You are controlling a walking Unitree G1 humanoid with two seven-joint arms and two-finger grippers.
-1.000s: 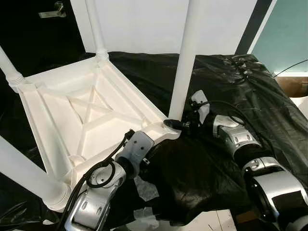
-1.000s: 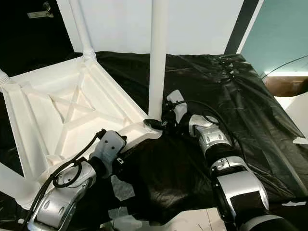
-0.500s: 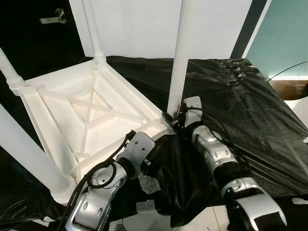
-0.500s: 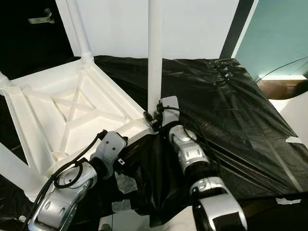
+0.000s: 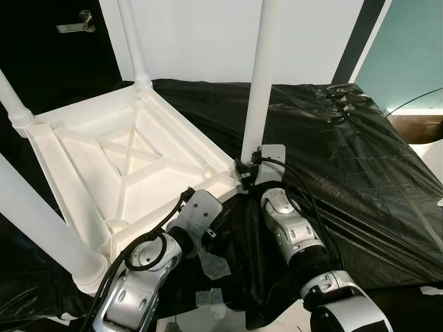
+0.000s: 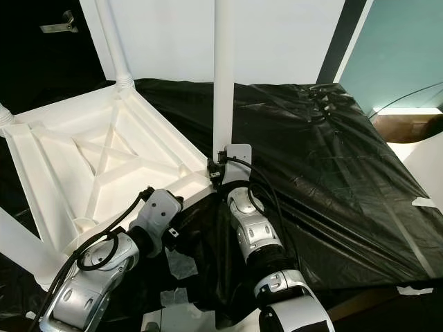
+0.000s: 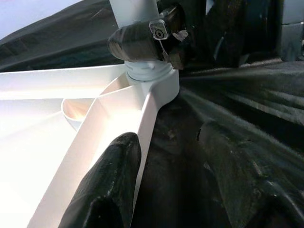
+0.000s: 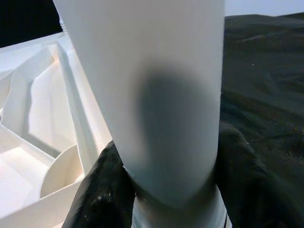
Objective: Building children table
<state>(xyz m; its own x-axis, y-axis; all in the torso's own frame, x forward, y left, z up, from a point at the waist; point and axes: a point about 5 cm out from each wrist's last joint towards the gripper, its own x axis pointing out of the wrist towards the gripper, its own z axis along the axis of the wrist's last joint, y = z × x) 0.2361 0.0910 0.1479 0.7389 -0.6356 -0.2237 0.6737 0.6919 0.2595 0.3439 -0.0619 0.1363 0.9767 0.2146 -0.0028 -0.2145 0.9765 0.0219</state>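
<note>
The white children's table (image 5: pixel 124 155) lies upside down on a black sheet, its legs pointing up. My right gripper (image 5: pixel 243 169) is shut on the base of the near right leg (image 5: pixel 261 83), just above the corner socket. In the right wrist view its fingers (image 8: pixel 237 175) wrap both sides of that leg (image 8: pixel 161 95). My left gripper (image 7: pixel 166 135) is open and straddles the frame rail (image 7: pixel 95 137) a short way from that corner. One finger lies over the rail, the other over the sheet. The left wrist (image 5: pixel 201 214) hides it from above.
The black plastic sheet (image 5: pixel 360 152) covers the whole work surface and is creased. Three other table legs stand up at the near left (image 5: pixel 41 228), far left (image 5: pixel 10 97) and back (image 5: pixel 135 41). A dark door with a handle (image 5: pixel 73 24) is behind.
My right forearm has swung from the right side round to the near side of the leg, with its gripper staying on the leg's base. The left arm has kept its place.
</note>
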